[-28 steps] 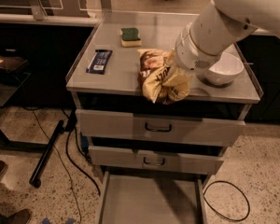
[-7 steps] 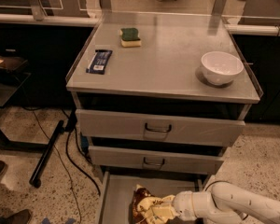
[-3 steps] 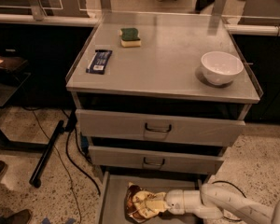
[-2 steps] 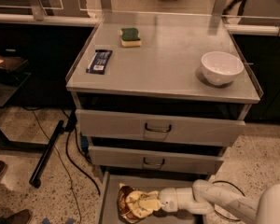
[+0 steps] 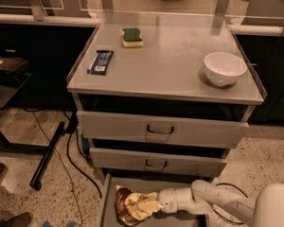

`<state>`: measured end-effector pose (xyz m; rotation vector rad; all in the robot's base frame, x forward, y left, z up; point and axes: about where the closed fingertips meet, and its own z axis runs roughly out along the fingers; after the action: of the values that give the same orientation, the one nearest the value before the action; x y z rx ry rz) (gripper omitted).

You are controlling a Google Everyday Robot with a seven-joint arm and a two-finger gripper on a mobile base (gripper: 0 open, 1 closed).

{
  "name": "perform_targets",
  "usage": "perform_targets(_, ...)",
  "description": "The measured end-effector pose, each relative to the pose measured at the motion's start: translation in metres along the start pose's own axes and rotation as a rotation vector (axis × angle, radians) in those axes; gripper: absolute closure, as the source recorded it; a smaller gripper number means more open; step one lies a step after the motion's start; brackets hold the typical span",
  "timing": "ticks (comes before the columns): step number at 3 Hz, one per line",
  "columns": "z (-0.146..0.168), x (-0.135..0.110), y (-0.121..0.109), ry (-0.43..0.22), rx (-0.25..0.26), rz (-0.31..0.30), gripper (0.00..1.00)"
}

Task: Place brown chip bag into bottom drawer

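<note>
We saw the gripper [image 5: 154, 205] low at the near edge of the scene, reached in from the right over the bottom drawer [image 5: 105, 197]; it was clamped on the right end of the brown chip bag [image 5: 130, 205]; the bag sat inside the open drawer, toward its left side, with its brown part to the left and its cream part against the gripper. Above it the middle drawer [image 5: 156, 163] and top drawer [image 5: 132, 126] showed their handled fronts. On the cabinet top [image 5: 170, 70] we noted a white bowl [image 5: 225, 68] at the right, a green and yellow sponge [image 5: 132, 37] at the far side, and a dark blue wrapper bar [image 5: 100, 62] at the left; black cables [image 5: 73, 162] trailed over the floor left of the cabinet.
</note>
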<state>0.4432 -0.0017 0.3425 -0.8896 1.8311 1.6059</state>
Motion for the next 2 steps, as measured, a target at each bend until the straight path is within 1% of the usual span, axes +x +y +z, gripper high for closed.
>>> perform_targets(1,-0.008,0.008,-0.011,-0.040,0.030,0.028,1.00)
perform_targets(2,-0.025,0.021,-0.033,-0.120,0.052,0.080,1.00)
